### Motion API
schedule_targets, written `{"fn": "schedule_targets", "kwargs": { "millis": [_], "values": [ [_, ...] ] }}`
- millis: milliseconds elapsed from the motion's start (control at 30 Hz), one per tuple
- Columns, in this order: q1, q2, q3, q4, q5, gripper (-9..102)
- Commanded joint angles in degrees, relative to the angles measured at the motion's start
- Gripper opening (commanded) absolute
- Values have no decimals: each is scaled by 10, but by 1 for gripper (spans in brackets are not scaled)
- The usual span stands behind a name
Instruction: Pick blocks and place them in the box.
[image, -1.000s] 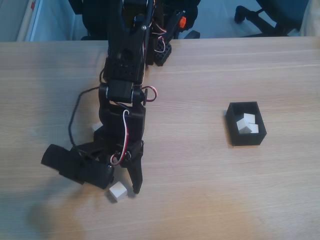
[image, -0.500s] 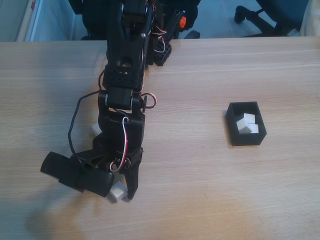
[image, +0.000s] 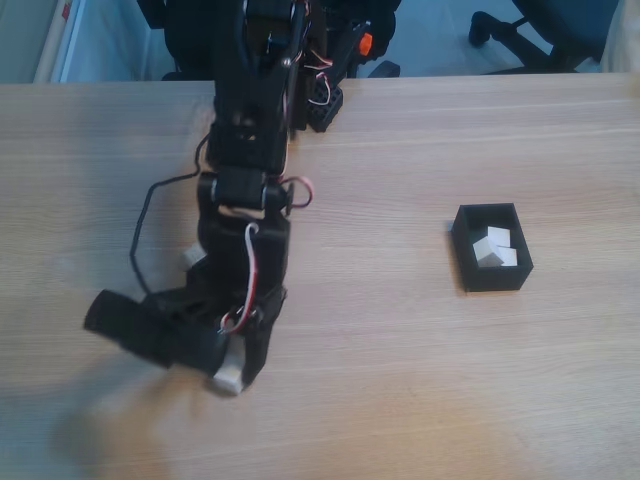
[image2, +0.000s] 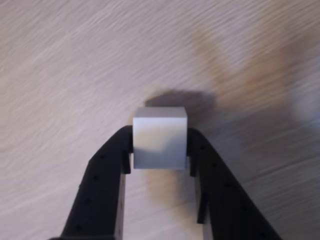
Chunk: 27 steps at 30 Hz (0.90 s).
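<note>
In the wrist view a white block (image2: 160, 131) sits squeezed between my gripper's (image2: 160, 146) two black fingers, over the wooden table. The fixed view has the same block (image: 228, 379) at the tip of my gripper (image: 234, 374), low at the front left of the table. I cannot tell whether the block rests on the wood or hangs just above it. Another block (image: 191, 256) peeks out from behind the arm, to the left in the fixed view. The black box (image: 493, 277) stands at the right and holds three white blocks (image: 493, 240).
The arm's base (image: 320, 95) is at the table's far edge, with red and white cables along the arm. An office chair's base (image: 520, 35) stands on the floor beyond the table. Bare wood lies between the arm and the box.
The gripper has moved onto the block and its fingers have come together on it; a second ago the block lay loose beside the open finger.
</note>
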Motion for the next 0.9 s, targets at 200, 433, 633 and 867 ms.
{"fn": "schedule_targets", "kwargs": {
  "millis": [200,433,633,867],
  "values": [
    [-137,316,223,31,32,1],
    [-287,474,303,81,70,1],
    [-427,543,303,142,95,1],
    [-517,516,299,113,83,1]
  ]
}}
